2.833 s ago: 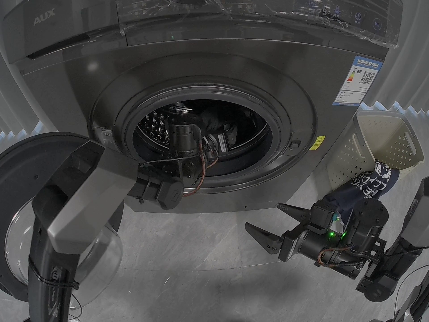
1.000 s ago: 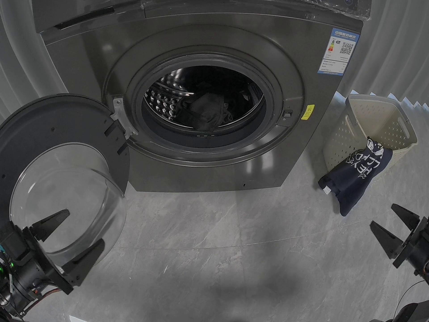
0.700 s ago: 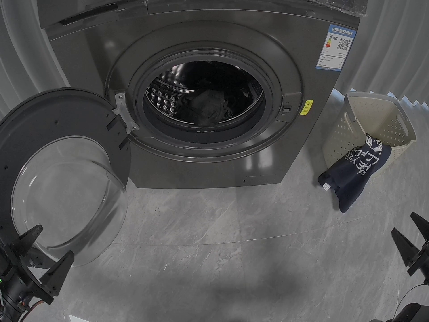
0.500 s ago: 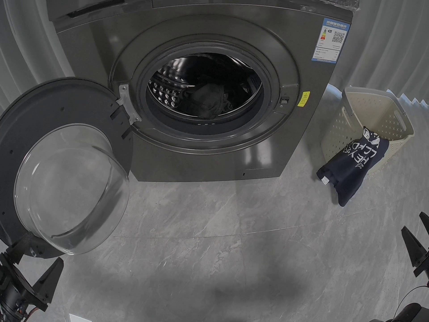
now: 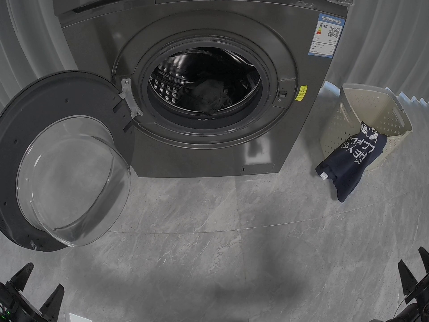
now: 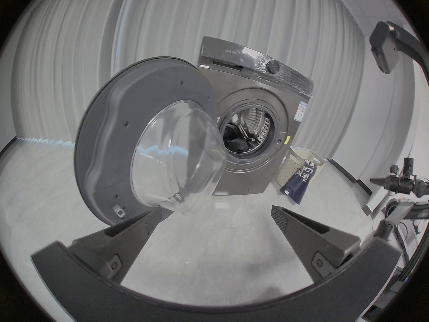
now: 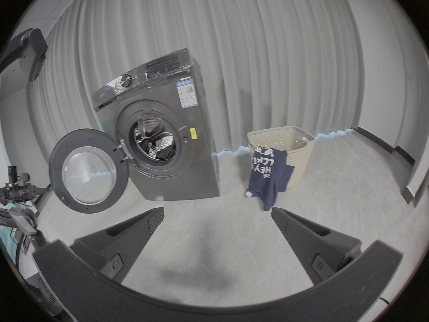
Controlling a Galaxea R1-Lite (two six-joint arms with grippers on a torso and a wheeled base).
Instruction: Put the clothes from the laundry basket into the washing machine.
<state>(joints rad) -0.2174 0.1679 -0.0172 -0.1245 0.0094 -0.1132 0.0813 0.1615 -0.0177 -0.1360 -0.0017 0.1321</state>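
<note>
Both apart: left end effector [image 6: 215, 210], right end effector [image 7: 216, 211], above grey marbled floor [image 5: 232, 247]; pleated curtains [image 7: 268, 45] behind.

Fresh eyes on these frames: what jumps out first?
The washing machine stands with its round door swung wide open to the robot's left and a dark garment lying in the drum. On the machine's other side, a navy printed shirt hangs over the rim of the cream laundry basket, trailing down its outer wall. The left gripper and right gripper sit low, well short of both, jaws open.
</note>
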